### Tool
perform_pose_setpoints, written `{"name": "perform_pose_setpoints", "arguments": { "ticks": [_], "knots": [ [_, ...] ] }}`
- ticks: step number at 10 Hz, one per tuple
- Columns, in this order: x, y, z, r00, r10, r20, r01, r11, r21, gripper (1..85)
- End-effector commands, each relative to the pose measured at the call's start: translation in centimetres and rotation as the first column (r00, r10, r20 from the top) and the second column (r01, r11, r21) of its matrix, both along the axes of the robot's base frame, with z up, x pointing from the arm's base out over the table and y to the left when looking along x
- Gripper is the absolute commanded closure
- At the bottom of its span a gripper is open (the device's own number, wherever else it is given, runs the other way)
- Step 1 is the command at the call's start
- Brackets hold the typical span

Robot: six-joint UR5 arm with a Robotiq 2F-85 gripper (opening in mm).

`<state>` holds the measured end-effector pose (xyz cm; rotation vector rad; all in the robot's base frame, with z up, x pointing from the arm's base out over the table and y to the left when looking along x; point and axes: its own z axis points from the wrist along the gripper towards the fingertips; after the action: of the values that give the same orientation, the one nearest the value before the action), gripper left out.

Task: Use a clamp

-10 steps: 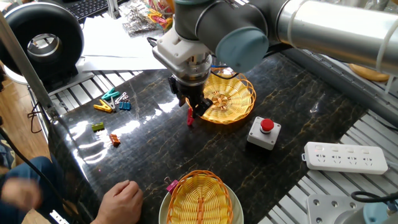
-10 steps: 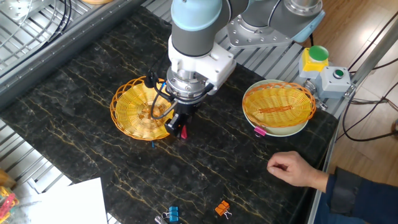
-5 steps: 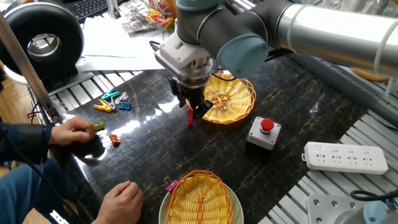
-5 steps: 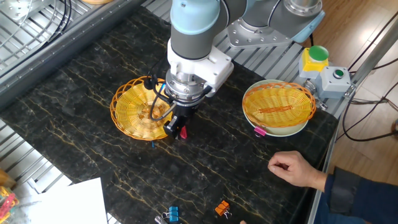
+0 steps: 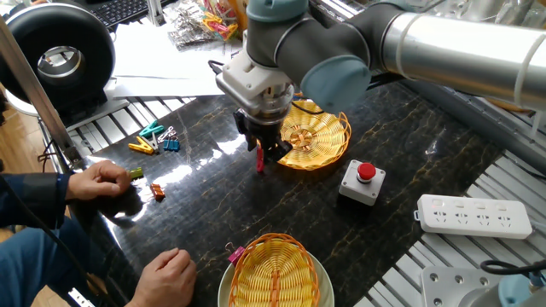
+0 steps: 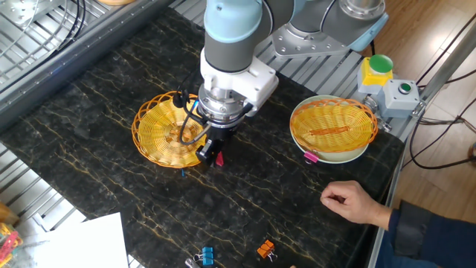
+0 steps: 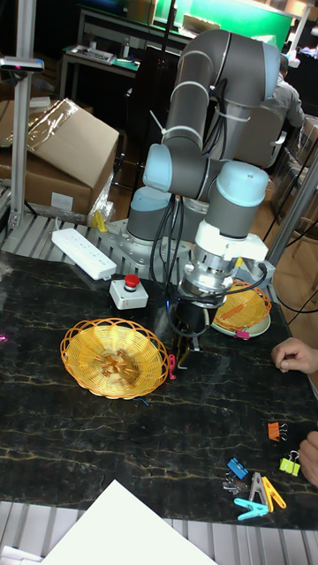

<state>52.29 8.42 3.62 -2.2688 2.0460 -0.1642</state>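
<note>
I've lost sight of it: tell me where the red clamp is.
The red clamp hangs in the end effector, just above the dark table beside the rim of the orange wicker basket.

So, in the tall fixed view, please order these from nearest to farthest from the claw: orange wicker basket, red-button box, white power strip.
From the claw:
1. Orange wicker basket, just left of it.
2. Red-button box, behind and left.
3. White power strip, farthest, back left.

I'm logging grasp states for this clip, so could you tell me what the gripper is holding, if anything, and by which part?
The gripper is shut on the red clamp, gripping its upper end; the lower end hangs free beside the wicker basket's rim.
</note>
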Motion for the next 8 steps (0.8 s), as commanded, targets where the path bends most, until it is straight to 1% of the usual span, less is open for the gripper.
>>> {"name": "perform_pose_setpoints", "arguments": {
  "ticks": [1,2,3,4,6,8],
  "knots": [
    [0.1,0.1,-0.3,1.000,-0.020,0.016,0.020,1.000,0.021,49.7],
    [0.1,0.1,-0.3,0.999,-0.034,0.020,0.034,0.999,0.026,60.3],
    [0.1,0.0,-0.2,0.998,-0.054,0.025,0.053,0.998,0.031,81.7],
    [-0.2,0.0,0.0,0.998,-0.066,0.015,0.066,0.997,0.037,84.7],
    [-0.6,0.3,1.0,0.995,-0.097,-0.006,0.098,0.994,0.053,84.7],
    [-0.8,0.4,3.2,0.992,-0.124,-0.032,0.125,0.991,0.050,84.7]
  ]
}}
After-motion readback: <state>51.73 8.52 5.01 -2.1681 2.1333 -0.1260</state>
